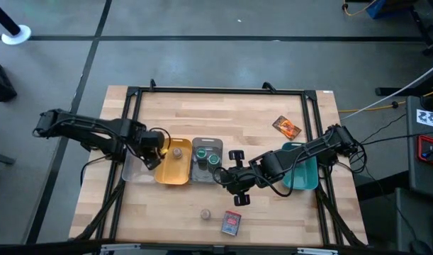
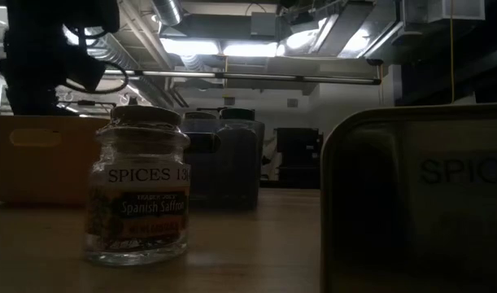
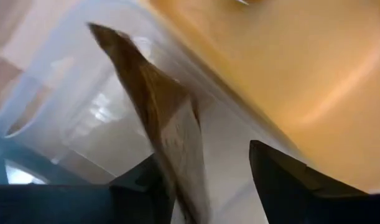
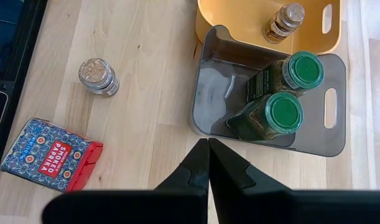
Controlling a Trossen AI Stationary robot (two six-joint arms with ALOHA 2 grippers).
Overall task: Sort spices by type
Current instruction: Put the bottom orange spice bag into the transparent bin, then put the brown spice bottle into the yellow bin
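Edgewise, flat brown packet [image 3: 171, 143] stands between left end effector's [image 3: 205, 186] parted fingers.

The desk [image 1: 273, 205] was of pale wooden planks with a smooth matt finish. The grey tray [image 4: 329, 140] looked like smooth, half-clear plastic, and the yellow tray [image 4: 239, 18] like matt plastic. The jar [image 2: 138, 185] was of clear glossy glass with a paper label. The red-and-blue box [image 4: 51, 154] looked like printed metal.
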